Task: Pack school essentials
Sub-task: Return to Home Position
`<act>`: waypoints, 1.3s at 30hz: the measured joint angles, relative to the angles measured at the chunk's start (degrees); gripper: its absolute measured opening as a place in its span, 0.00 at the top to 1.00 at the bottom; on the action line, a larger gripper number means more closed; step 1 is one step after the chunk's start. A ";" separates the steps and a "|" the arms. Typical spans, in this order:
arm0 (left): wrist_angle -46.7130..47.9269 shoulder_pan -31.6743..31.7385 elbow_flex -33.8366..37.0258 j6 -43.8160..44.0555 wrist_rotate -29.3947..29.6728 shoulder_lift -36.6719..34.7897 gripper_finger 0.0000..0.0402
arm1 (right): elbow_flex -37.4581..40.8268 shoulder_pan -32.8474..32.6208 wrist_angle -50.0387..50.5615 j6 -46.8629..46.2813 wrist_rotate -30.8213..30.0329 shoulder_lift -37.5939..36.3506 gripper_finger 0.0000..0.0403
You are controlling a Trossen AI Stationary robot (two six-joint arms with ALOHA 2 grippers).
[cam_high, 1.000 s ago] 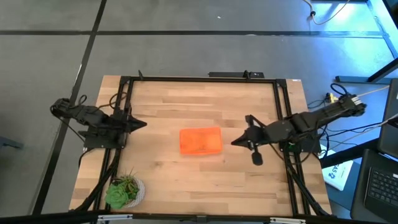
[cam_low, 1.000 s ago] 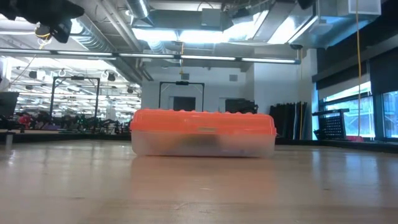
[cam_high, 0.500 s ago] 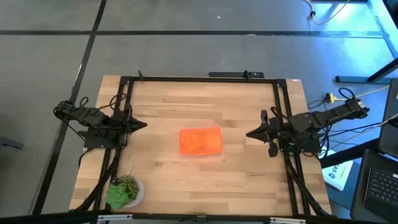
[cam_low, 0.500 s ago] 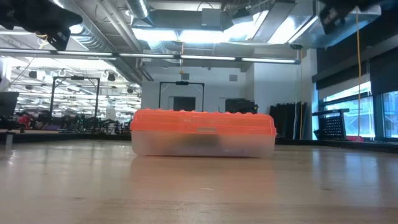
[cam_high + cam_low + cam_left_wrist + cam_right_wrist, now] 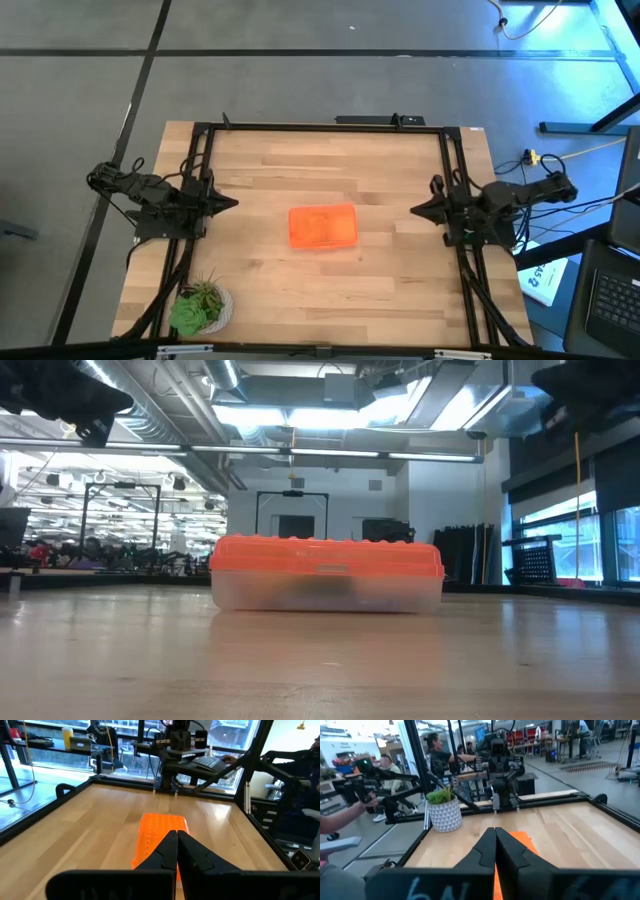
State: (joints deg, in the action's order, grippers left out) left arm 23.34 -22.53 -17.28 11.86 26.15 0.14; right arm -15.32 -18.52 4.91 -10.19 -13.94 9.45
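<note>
A clear plastic case with an orange lid (image 5: 323, 227) rests flat on the middle of the wooden table; its lid is down and dark shapes show dimly through its wall (image 5: 320, 593). The school essentials are not to be made out apart from those shapes. My left gripper (image 5: 232, 201) hovers shut at the table's left edge, pointing toward the case (image 5: 160, 840). My right gripper (image 5: 417, 210) hovers shut at the right edge, also pointing at the case (image 5: 522, 842). Both hold nothing.
A small green potted plant (image 5: 200, 306) in a white pot stands at the table's near left corner. A black frame (image 5: 320, 126) runs along the far, left and right sides. People stand in the room beyond the left side (image 5: 437, 750).
My right gripper has drawn back from near the case toward the table's right edge, sinking and levelling out as it went. My left arm has sunk slightly. The case has stayed where it was.
</note>
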 joint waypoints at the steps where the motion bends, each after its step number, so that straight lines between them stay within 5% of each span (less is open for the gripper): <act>1: -0.01 -0.01 0.00 -0.02 -0.01 0.00 1.00 | 0.80 0.02 -0.05 0.01 0.01 -1.38 0.99; 8: 0.06 -0.01 0.00 0.00 0.02 0.00 1.00 | 5.98 0.04 -0.06 0.05 -0.03 -9.50 0.99; 19: -3.21 0.01 1.94 1.25 0.09 0.00 1.00 | 10.47 0.11 -3.62 -0.12 -1.50 -9.38 0.99; 28: -17.01 -0.01 13.66 -2.17 -0.46 0.06 1.00 | 14.94 0.11 -8.81 0.85 -1.49 -9.04 0.99; 39: -21.82 0.01 15.06 -10.95 -1.83 0.68 0.99 | 14.94 0.13 -8.72 9.12 -1.14 -8.85 0.98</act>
State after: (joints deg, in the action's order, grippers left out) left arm 1.52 -22.52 -2.22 0.91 24.32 0.82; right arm -0.38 -18.39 -3.81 -1.07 -15.09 0.60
